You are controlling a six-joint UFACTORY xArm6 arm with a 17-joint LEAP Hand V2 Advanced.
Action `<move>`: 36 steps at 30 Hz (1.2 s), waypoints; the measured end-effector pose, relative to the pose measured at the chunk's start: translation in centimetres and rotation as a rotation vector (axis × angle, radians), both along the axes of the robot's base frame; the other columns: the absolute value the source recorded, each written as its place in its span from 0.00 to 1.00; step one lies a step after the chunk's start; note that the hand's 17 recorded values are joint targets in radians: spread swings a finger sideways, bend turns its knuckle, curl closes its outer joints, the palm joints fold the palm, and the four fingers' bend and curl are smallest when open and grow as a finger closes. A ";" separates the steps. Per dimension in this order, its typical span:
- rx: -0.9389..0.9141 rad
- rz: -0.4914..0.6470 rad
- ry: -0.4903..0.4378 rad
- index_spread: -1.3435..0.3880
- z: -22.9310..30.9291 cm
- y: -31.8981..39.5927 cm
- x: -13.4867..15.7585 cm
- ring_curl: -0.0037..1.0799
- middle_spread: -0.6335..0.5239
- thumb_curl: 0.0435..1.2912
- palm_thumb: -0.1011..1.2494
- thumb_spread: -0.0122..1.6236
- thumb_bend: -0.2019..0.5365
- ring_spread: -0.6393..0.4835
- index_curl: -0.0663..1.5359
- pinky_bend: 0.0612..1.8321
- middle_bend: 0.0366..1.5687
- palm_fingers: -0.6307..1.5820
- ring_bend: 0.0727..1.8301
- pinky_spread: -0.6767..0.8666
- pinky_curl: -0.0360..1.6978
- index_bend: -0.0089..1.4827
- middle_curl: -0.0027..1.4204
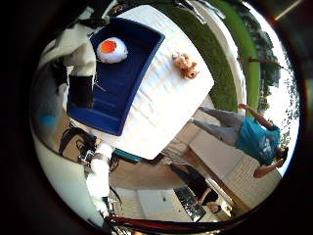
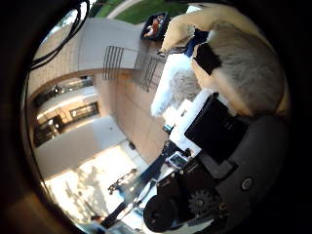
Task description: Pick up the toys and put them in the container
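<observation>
A dark blue container [image 1: 115,98] lies on a white-covered table [image 1: 168,105], far below my hand. Inside it rests a fried-egg toy [image 1: 112,50], white with an orange middle. On the cloth beside the container lies a small brown and orange plush toy [image 1: 186,64]. A grey furry toy [image 2: 248,78] fills much of the thumb side view, close against my palm. My right hand [image 2: 214,129] has its fingers curled against this toy and holds it in the air. White and black fingers [image 1: 82,73] reach over the container's edge in the other view.
Green grass [image 1: 220,68] borders the table on its far side. Paved ground and low steps [image 1: 215,161] lie beyond the table's edge. A small dark bin with coloured things [image 2: 155,25] sits in the distance.
</observation>
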State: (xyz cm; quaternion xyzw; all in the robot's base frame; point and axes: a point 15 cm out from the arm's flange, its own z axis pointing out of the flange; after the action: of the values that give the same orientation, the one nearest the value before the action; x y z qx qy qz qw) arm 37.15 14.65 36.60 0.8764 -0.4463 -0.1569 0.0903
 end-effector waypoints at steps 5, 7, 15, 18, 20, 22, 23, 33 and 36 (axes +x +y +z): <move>-0.019 -0.009 0.027 0.19 -3.9 1.4 1.9 0.83 0.39 0.59 0.75 0.73 0.26 0.44 0.55 0.88 0.85 0.62 0.80 0.51 0.52 0.47 0.72; -0.027 -0.018 0.035 0.18 -4.9 1.8 2.3 0.83 0.39 0.59 0.74 0.73 0.25 0.44 0.58 0.88 0.85 0.62 0.81 0.51 0.52 0.46 0.72; -0.022 -0.045 0.011 0.22 -7.0 1.7 4.1 0.75 0.43 0.54 0.68 0.75 0.23 0.51 0.66 0.84 0.76 0.58 0.78 0.54 0.51 0.40 0.65; -0.028 -0.047 0.029 0.37 -7.2 1.4 3.8 0.70 0.48 0.50 0.66 0.75 0.23 0.63 0.64 0.84 0.44 0.23 0.66 0.60 0.51 0.24 0.52; -0.029 -0.039 0.048 0.43 -7.5 1.3 3.4 0.58 0.53 0.49 0.65 0.75 0.23 0.69 0.60 0.75 0.34 0.15 0.52 0.63 0.46 0.19 0.45; -0.028 -0.040 0.070 0.47 -8.1 1.1 3.0 0.48 0.57 0.46 0.63 0.75 0.23 0.75 0.55 0.67 0.25 0.15 0.40 0.66 0.42 0.13 0.39; -0.023 -0.036 0.075 0.48 -8.2 1.1 2.9 0.43 0.58 0.45 0.63 0.75 0.23 0.77 0.52 0.63 0.20 0.15 0.35 0.67 0.39 0.11 0.37; 0.146 -0.073 0.010 0.51 -4.2 0.2 4.5 0.30 0.62 0.39 0.63 0.73 0.24 0.85 0.33 0.41 0.07 0.21 0.18 0.74 0.27 0.08 0.26; 0.174 -0.129 -0.091 0.54 -1.5 -2.3 7.5 0.30 0.62 0.38 0.63 0.73 0.24 0.85 0.30 0.37 0.07 0.23 0.18 0.74 0.24 0.09 0.24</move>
State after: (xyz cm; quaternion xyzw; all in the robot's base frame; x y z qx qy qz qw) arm 44.68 12.38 35.07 0.8566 -0.4900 -0.1607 -0.0167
